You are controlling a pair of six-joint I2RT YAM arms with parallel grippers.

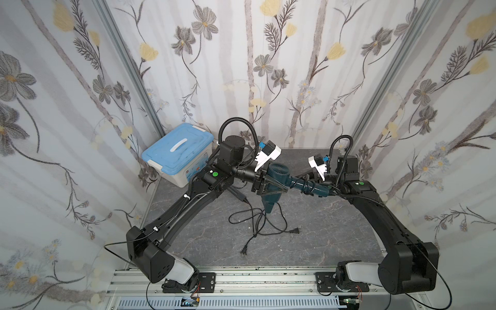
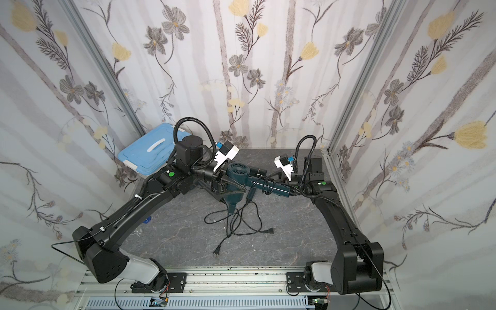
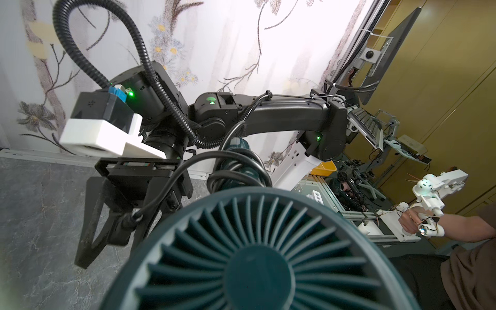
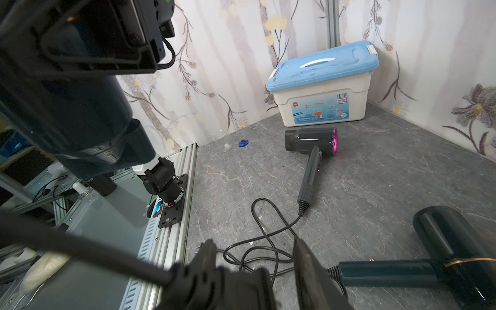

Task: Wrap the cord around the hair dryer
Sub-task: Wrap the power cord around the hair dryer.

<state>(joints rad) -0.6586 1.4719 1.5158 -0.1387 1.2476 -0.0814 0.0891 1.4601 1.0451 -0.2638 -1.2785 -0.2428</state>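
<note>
- Several turns of the thin black power cord (image 1: 308,187) already sit around the handle of the teal plastic hair dryer (image 1: 279,171) in both top views. The dryer is held above the grey marble-patterned tabletop (image 1: 335,241), between the two arms. The left gripper (image 1: 269,188) is clamped on its body, and the right gripper (image 1: 318,185) is at the handle's end. A good length of cord lies tangled on the table below, with two black plugs (image 1: 295,230) showing, but it belongs to two other dryers lying there; the held dryer's cord is mostly wrapped.
- Left wrist view: about three coils hug the handle behind the finned rear grille (image 3: 257,268). One strand leads off between the right gripper's parted jaws.
- Right wrist view: the right fingers (image 4: 208,257) stand apart around the cord's plug, which they hold, and a blurred strand crosses near their base. The slack likely needs taking up for the next turn. A grey hair dryer with a magenta ring (image 4: 311,141) lies on the table, and its own cord joins the tangle.
</note>
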